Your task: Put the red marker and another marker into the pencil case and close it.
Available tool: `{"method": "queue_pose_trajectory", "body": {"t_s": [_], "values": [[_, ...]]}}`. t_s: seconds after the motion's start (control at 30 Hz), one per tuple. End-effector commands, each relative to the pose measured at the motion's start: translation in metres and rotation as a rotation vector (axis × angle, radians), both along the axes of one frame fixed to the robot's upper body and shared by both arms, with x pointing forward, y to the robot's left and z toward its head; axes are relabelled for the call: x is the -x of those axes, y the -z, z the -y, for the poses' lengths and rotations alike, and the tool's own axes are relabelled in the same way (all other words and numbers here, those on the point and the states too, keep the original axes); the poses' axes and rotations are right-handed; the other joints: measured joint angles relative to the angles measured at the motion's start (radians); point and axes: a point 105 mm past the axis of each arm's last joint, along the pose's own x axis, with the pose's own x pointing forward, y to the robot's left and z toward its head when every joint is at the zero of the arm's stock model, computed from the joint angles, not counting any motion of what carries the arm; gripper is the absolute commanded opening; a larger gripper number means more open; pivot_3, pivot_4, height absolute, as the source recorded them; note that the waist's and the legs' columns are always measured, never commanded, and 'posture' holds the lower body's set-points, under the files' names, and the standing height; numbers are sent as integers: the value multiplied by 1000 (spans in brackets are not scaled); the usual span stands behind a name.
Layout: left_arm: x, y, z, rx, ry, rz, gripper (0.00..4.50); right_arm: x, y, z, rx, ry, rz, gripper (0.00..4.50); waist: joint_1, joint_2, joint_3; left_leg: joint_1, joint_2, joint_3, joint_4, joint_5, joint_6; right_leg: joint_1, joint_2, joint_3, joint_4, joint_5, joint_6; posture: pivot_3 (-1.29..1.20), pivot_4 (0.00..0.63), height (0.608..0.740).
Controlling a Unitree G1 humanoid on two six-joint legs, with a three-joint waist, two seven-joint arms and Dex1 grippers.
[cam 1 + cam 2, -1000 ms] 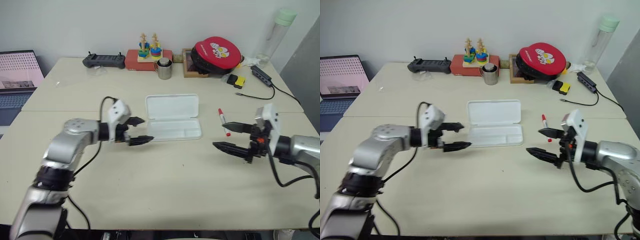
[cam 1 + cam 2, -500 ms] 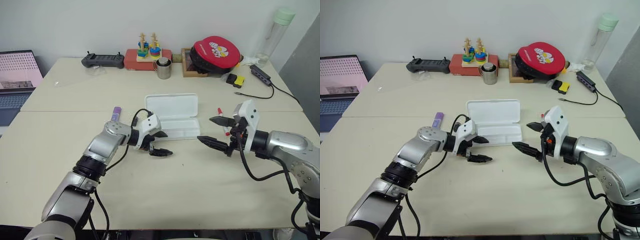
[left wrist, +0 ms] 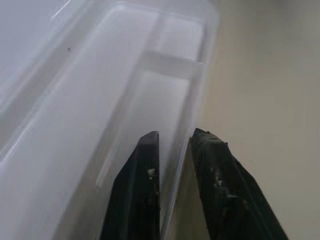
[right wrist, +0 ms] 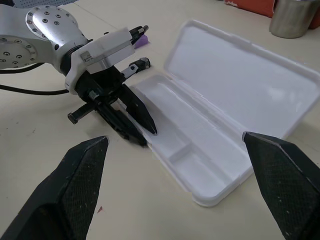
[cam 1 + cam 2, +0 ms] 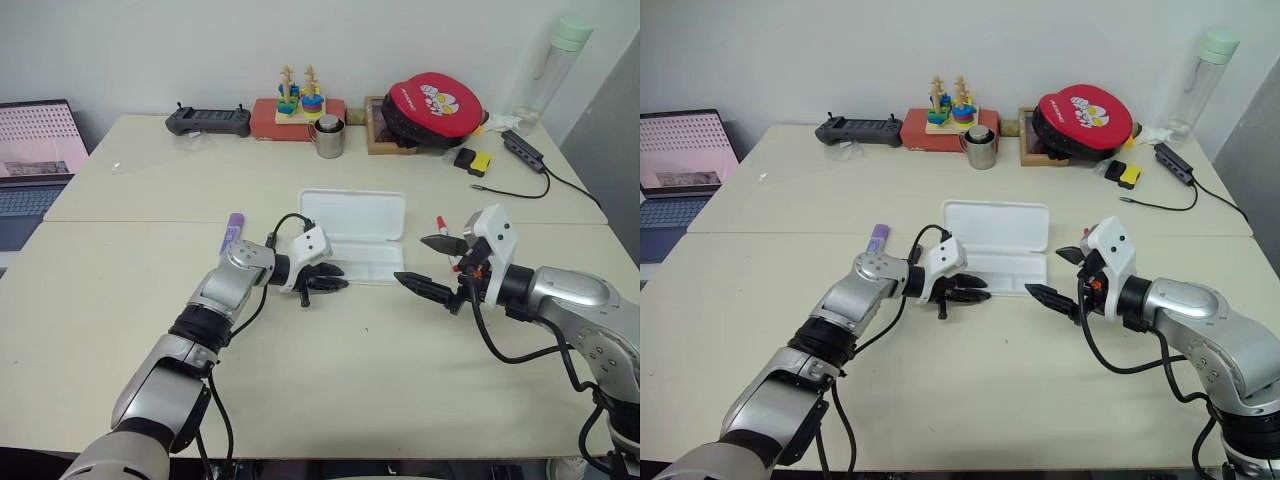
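Left eye view, taken from left to right: a laptop [image 5: 35,165] at the far left edge, off the table [image 5: 330,380]. Then another marker [image 5: 231,232], chunky and lilac, flat on the table left of the pencil case [image 5: 352,236] and just beyond the left forearm, apart from both grippers. Next, the left gripper [image 5: 328,283] at the case's near left corner, black fingers drawn close together and closing around the thin front rim of the open tray; in the left wrist view, one finger [image 3: 137,195] inside the tray wall and the other outside it, the white plastic edge between. The pencil case itself open at the table's middle, lid tilted back on the far side, tray with a small divided compartment toward the right end, nothing visible inside. Right of the case, the right gripper [image 5: 433,263] spread wide and holding nothing, one finger near, one farther, pointed left toward the case's right end without touching it. Just behind that gripper's upper finger, the red marker [image 5: 445,240] on the table, red tip showing, partly hidden, near the case's right end but outside it. Along the far edge, a game controller [image 5: 207,121], a red box with a stacking toy [image 5: 297,105], a metal cup [image 5: 327,138], a red round pouch [image 5: 432,108], and a bottle [image 5: 550,68] at the far right.
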Motion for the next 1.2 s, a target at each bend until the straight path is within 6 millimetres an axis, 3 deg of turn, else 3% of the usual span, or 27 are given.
{"method": "queue_pose_trajectory", "body": {"t_s": [0.03, 0.2, 0.33, 0.43, 0.67, 0.8, 1.03, 1.2], "values": [[-1, -11, -2, 22, 17, 29, 208, 7, -19, -2, -25, -23, 79, 4500, 0, 0, 0, 0, 0, 0, 0, 0, 0, 0, 0, 0, 0, 0, 0, 0, 150, 740], [9, -15, -8, -9, 48, 60, 63, 18, -21, 0, -20, -50, 65, 4500, 0, 0, 0, 0, 0, 0, 0, 0, 0, 0, 0, 0, 0, 0, 0, 0, 150, 740], [54, -19, -16, -8, 173, -49, 63, 22, -23, 5, -15, -44, 61, 4500, -9, 0, 0, 0, 1, 0, -1, 0, 0, -1, 0, 1, 0, 0, 0, 0, 150, 740], [74, -14, -24, -57, 210, -54, 63, 23, -21, 6, -10, -43, 51, 4500, -6, 0, 0, 0, 1, -1, -1, 0, 0, 0, 0, 1, 0, 0, 0, 0, 150, 740], [86, -2, -29, -105, 221, -62, 63, 18, -13, 4, 12, -35, 26, 4500, 3, 0, 0, 0, 0, -1, 0, 0, 1, 1, 0, 1, -1, 0, 0, 0, 150, 740], [79, 1, -26, -115, 207, -30, 63, -3, -3, 11, 62, 85, 18, 4500, 2, 0, 0, 0, 0, 0, 0, 0, 1, 1, 0, 0, -1, 0, 0, 0, 150, 740], [77, -11, -23, -61, 212, -16, 1493, -36, 7, 31, 103, 302, 2, 4500, 0, 0, 0, 0, 0, 0, -1, 0, 1, 0, 0, 1, 0, 0, 0, 0, 150, 740], [70, -57, -10, 133, 174, 8, 2597, -56, 18, 44, 104, 452, -37, 4500, 0, 0, 0, 0, 1, 0, 0, 0, 1, 0, 0, 1, 0, 0, 0, 0, 150, 740]]}}
